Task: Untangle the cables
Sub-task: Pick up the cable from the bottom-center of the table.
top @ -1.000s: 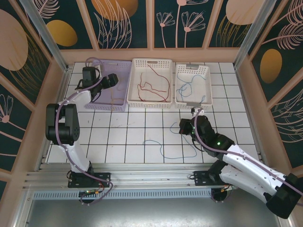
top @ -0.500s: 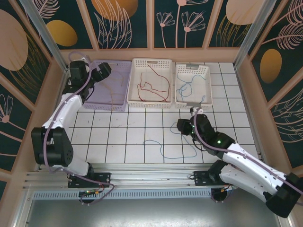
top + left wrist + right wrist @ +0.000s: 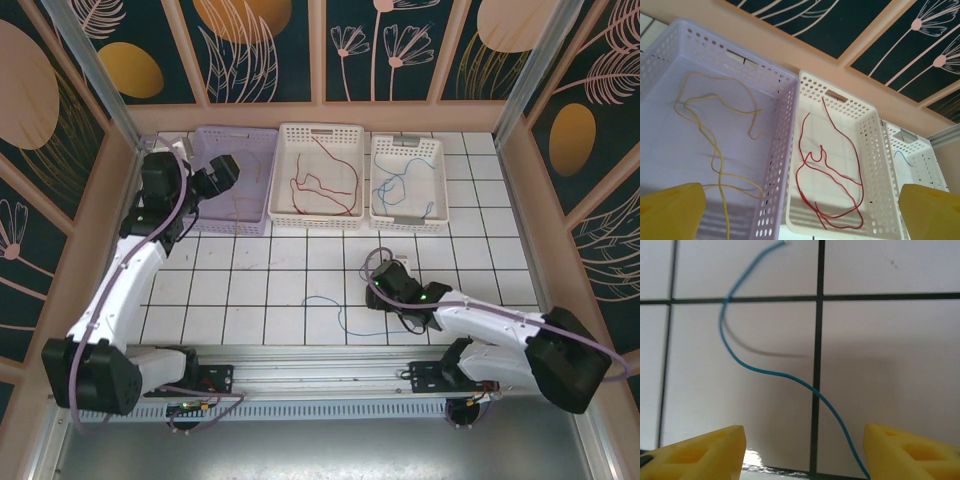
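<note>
A loose blue cable [image 3: 338, 318] [image 3: 765, 371] lies on the white tiles in front of the baskets. My right gripper [image 3: 378, 283] [image 3: 805, 452] is low over it and open; the cable runs between the yellow fingertips [image 3: 700, 452] and touches neither. A yellow cable [image 3: 715, 145] lies in the purple basket [image 3: 228, 228] [image 3: 785, 150]. A red cable [image 3: 330, 185] [image 3: 832, 165] lies in the middle white basket [image 3: 320, 127]. Another blue cable [image 3: 395, 185] lies in the small white basket [image 3: 405, 141]. My left gripper [image 3: 220, 173] [image 3: 800, 220] hangs open and empty at the purple basket's left side.
The three baskets stand in a row along the back of the tiled table. Wooden walls [image 3: 320, 115] close in the back and both sides. An aluminium rail [image 3: 300, 375] with the arm bases runs along the near edge.
My right gripper has gone from shut to open and dropped low over the blue cable on the tiles. The left arm has risen higher above the purple basket.
</note>
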Robot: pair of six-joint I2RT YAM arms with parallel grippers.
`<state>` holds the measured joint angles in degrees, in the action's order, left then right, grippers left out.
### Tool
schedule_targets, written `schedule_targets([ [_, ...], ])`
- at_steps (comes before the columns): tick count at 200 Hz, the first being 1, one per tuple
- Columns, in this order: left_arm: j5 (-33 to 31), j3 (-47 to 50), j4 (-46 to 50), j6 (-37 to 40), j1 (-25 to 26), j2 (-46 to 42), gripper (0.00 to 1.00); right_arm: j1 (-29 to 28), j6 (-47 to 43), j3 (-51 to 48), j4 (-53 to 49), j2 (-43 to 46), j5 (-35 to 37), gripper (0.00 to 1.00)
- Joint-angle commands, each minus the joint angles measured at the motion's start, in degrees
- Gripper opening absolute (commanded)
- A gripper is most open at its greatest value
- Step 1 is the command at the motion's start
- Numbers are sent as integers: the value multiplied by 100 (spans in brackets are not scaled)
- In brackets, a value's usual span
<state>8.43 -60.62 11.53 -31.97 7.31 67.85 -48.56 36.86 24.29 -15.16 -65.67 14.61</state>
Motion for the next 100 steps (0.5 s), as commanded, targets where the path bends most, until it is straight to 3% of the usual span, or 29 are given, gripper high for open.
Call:
schedule_targets([
  [1,-370,296,184,347,-2,-359,98,-170,140,84,244,-395,378,64],
  [29,-370,860,-173,334,-2,-644,98,-208,170,335,218,-1137,449,53],
  [55,-381,1075,-235,335,-6,-752,98,-252,222,531,128,-1633,515,11],
  [66,-436,1106,-225,370,-3,-808,99,-290,215,533,150,-1634,557,0],
  [100,-447,1167,-274,384,-4,-903,99,-294,163,644,13,-1263,647,0],
])
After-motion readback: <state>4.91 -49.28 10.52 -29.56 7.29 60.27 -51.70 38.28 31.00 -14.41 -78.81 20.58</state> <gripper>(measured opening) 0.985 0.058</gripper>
